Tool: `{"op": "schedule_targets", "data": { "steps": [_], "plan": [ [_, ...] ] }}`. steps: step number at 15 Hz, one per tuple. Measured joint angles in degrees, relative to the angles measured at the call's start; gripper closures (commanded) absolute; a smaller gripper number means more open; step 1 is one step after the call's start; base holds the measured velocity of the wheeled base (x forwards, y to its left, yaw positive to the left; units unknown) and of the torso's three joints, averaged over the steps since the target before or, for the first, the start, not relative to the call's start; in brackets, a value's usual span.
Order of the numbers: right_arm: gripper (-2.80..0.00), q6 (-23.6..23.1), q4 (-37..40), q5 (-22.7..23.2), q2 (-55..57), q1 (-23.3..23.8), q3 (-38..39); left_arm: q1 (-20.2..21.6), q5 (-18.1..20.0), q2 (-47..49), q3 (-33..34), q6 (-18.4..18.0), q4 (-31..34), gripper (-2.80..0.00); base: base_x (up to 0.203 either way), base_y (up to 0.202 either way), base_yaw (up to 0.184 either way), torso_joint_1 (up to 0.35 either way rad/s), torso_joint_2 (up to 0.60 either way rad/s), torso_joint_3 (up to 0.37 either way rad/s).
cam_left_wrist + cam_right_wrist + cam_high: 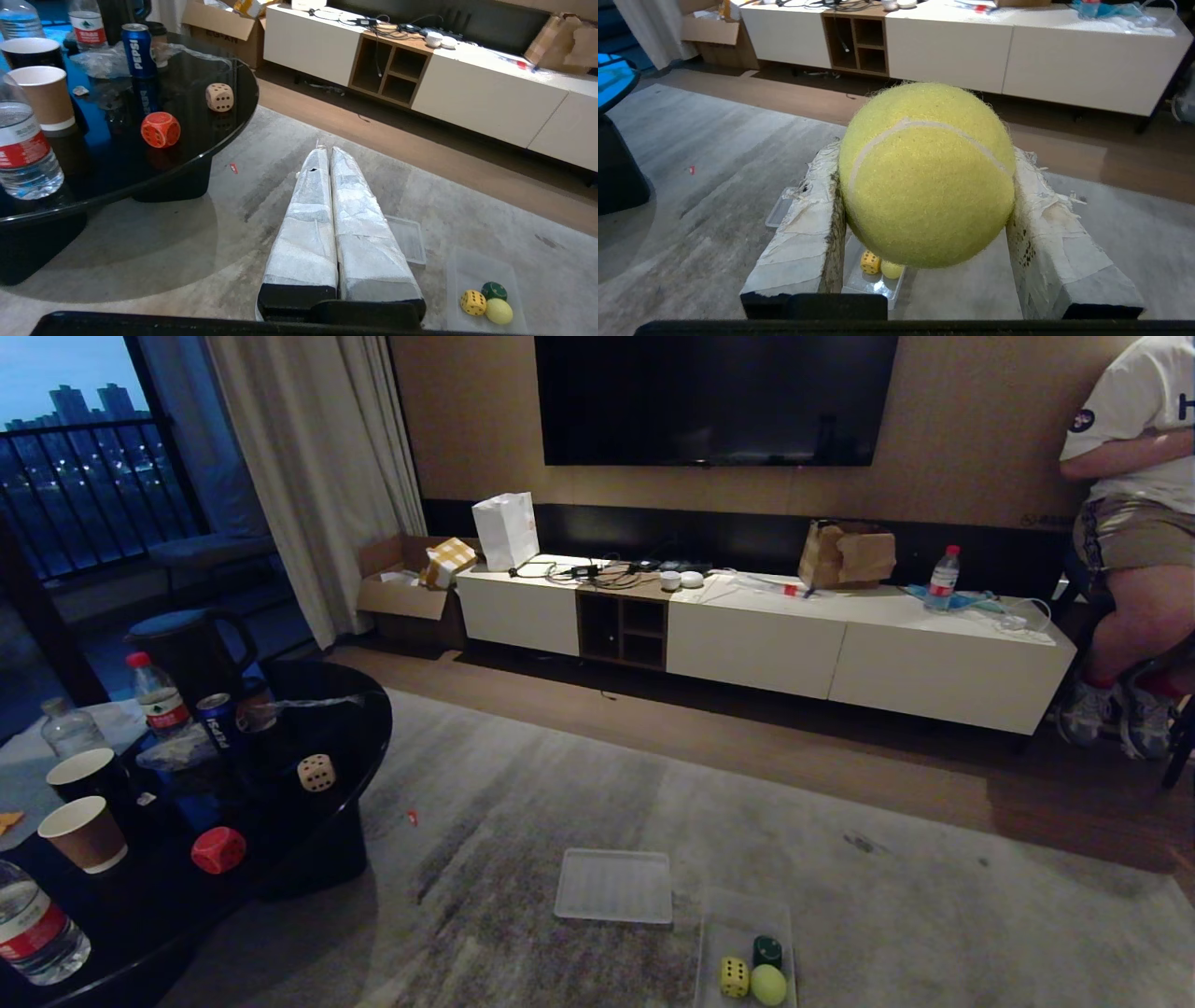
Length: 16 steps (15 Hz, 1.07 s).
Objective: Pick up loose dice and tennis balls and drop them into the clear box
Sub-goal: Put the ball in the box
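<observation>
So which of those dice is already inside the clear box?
The yellow die, lying in the clear box on the rug. The red die and beige die sit on the black table.

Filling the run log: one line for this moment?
right gripper: shut on tennis ball | left gripper: shut, empty | clear box: yellow die, green die, ball inside | table: red die, beige die loose

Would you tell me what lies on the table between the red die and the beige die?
Nothing: bare dark tabletop separates the red die from the beige die, as the left wrist view shows.
</observation>
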State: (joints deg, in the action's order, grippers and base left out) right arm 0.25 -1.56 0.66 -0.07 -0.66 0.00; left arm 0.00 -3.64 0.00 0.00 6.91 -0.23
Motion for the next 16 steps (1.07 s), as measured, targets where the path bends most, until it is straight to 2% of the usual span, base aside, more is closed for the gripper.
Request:
{"op": "schedule_targets", "data": {
  "steps": [16],
  "plan": [
    [0.0, 0.08, -0.02, -0.06, 0.02, -0.02, 0.0, 0.0, 0.01, 0.0, 0.0, -0.02, 0.08, 0.0, 0.0, 0.0, 0.0, 0.002, 0.0, -0.188]
  ]
}}
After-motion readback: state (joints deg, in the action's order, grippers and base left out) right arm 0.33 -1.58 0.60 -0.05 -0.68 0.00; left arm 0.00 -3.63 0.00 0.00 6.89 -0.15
